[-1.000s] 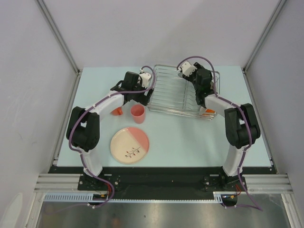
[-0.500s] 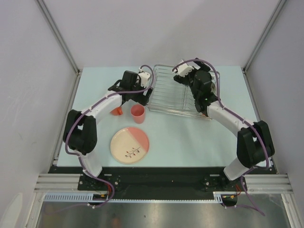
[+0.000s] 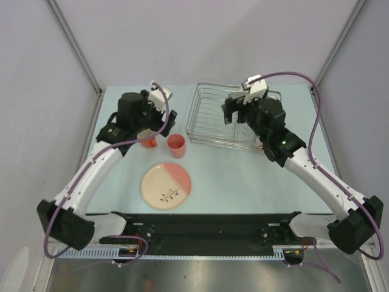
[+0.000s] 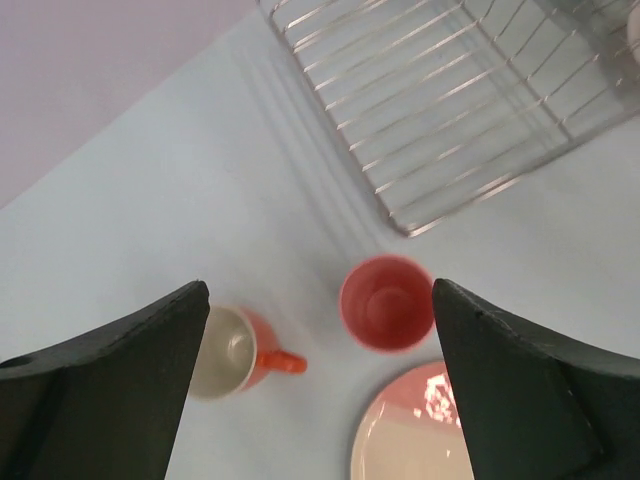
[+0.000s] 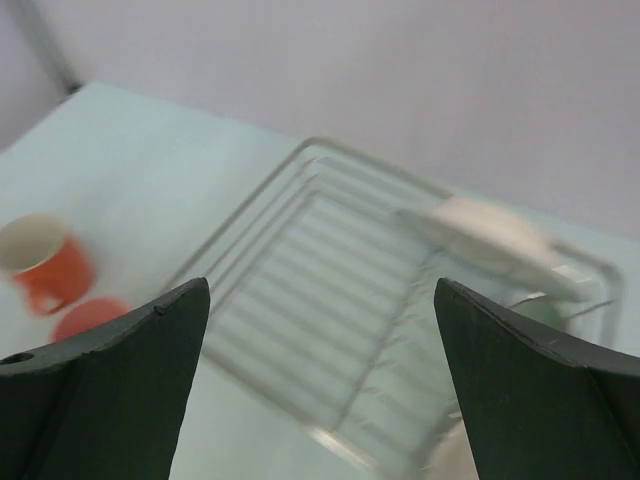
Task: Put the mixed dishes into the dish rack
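Left claw: the left claw (image 4: 320, 290) hung over the near-left group of dishes, spread wide and holding nothing.
Right claw: the right claw (image 5: 320, 285) was above the dish rack (image 3: 209, 115), likewise spread wide and empty.
Where the dishes stood: the orange mug (image 4: 232, 350) and the small pink cup (image 4: 385, 303) were upright on the tabletop (image 3: 243, 176), just left of the rack's near-left corner and near each other but apart. The cream-and-pink plate (image 3: 166, 185) lay flat, nearer than both.
Handling: all three looked like glazed ware, so probably stiff, slick and breakable if knocked against the wires.
Where to grip: one finger inside and one outside the wall should suit the mug and cup. The mug's handle pointed towards the cup and was best avoided. The flat plate offered only its thin rim, likely the hardest pick.
Mug and cup contents: both stood mouth up with nothing inside.
Rack contents: the left part showed bare wires. At the far right a pale dish (image 5: 485, 232) leaned in the rack, too blurred to tell plate from bowl. A green dish (image 5: 545, 310) showed beside it.
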Controlling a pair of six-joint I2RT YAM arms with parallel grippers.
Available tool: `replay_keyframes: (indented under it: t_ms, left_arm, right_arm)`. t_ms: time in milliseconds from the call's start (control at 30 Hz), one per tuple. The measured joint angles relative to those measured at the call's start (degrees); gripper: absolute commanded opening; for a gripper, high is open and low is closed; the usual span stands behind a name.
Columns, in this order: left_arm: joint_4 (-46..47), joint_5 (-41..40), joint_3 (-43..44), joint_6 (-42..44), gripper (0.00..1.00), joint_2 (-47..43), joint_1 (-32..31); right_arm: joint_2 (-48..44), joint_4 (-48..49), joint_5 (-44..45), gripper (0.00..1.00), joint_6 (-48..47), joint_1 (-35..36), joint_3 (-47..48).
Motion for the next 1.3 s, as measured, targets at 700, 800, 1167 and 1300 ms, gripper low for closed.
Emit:
replay_keyframes:
  t_ms: [700,800,1167,1300]
  left_arm:
    - [-14.19,7.04,-35.82,20.63,0.92,-20.92,18.86]
    - [-14.08,8.11,-37.92,22.03,0.92,-20.83,19.19]
    - [-11.34,11.39,-40.52,23.06,0.87,-9.31,19.63]
    - [-10.05,12.15,-40.52,22.99,0.87,-6.10,19.69]
  right_arm:
    - [18.34,-5.81,-24.90,0.76,36.46,13.66,-15.10]
    - [21.92,-6.32,-25.35,0.75,35.78,15.15,-12.81]
    - [26.95,-8.31,-29.66,0.69,31.71,15.98,-11.50]
    - [28.76,-8.24,-31.10,0.66,30.86,16.09,-11.50]
